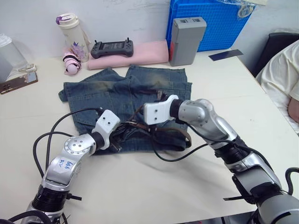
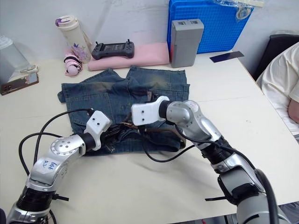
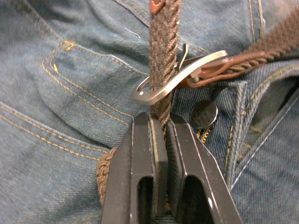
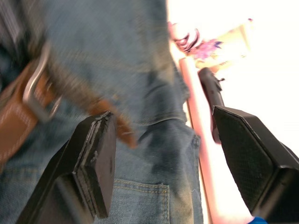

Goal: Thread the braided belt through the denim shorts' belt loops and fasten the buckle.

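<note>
You are at the fastening step: the denim shorts lie flat mid-table with the braided belt along the near waistband, its tail already passed through the buckle. Your left gripper pinches that tail just near of the frame, while your right gripper hangs spread wide above the denim, holding nothing. Next, I judge, you close the right on the tail's tip as the left lets go of it.

Bright, even light, soft shadows; right wrist view blurred and overexposed.
</note>
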`<act>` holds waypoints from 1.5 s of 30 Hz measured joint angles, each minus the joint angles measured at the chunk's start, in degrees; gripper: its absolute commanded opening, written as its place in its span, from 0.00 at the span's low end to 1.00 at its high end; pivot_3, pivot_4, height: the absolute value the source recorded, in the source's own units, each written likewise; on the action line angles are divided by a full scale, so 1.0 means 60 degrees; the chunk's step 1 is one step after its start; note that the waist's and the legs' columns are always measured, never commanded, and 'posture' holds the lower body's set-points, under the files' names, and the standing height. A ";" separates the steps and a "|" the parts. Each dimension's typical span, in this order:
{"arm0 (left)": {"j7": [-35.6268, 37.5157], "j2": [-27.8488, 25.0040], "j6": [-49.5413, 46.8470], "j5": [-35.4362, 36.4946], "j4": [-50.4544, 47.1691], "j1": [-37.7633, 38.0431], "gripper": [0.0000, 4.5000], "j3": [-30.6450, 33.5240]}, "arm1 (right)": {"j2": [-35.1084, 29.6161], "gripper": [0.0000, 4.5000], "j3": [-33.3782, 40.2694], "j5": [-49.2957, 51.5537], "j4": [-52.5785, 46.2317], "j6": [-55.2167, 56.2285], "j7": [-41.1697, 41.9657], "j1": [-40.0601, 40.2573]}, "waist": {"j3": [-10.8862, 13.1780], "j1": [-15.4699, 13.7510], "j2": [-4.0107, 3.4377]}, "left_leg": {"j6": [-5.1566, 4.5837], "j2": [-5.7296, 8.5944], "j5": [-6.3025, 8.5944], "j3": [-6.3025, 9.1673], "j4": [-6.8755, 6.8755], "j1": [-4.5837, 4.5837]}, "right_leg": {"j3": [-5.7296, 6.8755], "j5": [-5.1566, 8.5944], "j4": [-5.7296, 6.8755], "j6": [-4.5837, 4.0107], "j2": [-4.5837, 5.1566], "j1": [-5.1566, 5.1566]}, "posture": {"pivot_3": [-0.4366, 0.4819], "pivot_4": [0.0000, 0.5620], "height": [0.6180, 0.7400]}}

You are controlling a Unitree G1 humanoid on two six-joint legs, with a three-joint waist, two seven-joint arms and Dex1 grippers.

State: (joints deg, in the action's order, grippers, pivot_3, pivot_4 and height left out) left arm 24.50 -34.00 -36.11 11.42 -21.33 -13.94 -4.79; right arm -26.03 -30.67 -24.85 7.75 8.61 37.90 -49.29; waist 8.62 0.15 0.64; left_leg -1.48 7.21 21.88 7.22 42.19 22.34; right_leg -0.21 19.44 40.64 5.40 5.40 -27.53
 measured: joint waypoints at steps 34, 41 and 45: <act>0.1857 -0.0233 -0.0732 0.1571 -0.0048 0.0812 0.75 0.2521 | 0.0643 0.00 -0.0009 -0.0800 0.0678 0.0265 0.0160 0.0461 | 0.0001 0.0080 -0.0001 | 0.0001 -0.0006 0.0000 -0.0001 0.0005 0.0006 | -0.0002 0.0003 0.0032 -0.0006 -0.0003 -0.0020 | 0.48 0.27 0.47; 0.3434 -0.1795 -0.1088 0.3012 0.2325 0.0039 0.47 0.4379 | 0.0690 0.00 0.0062 -0.0818 0.0546 -0.0061 0.0133 0.0599 | 0.0001 0.0071 -0.0003 | 0.0003 -0.0001 -0.0001 0.0003 0.0011 0.0004 | 0.0002 0.0004 0.0034 -0.0008 -0.0002 -0.0015 | 0.48 0.27 0.47; 0.3434 -0.2091 0.0040 0.1787 0.5288 -0.1416 0.08 0.3450 | 0.0718 0.00 0.0212 -0.0818 0.0338 -0.0273 0.0111 0.0714 | 0.0001 0.0009 -0.0003 | 0.0002 0.0005 0.0000 0.0003 0.0014 0.0006 | 0.0004 0.0004 0.0039 -0.0007 0.0000 -0.0019 | 0.48 0.27 0.47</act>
State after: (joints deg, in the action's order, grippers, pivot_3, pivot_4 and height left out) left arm 45.11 -46.55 -35.86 22.14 10.39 -22.43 15.91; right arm -21.72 -29.40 -29.76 9.78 6.97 38.57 -45.00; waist 8.62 0.21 0.62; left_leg -1.46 7.24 21.88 7.24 42.27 22.38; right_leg -0.18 19.46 40.88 5.36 5.40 -27.64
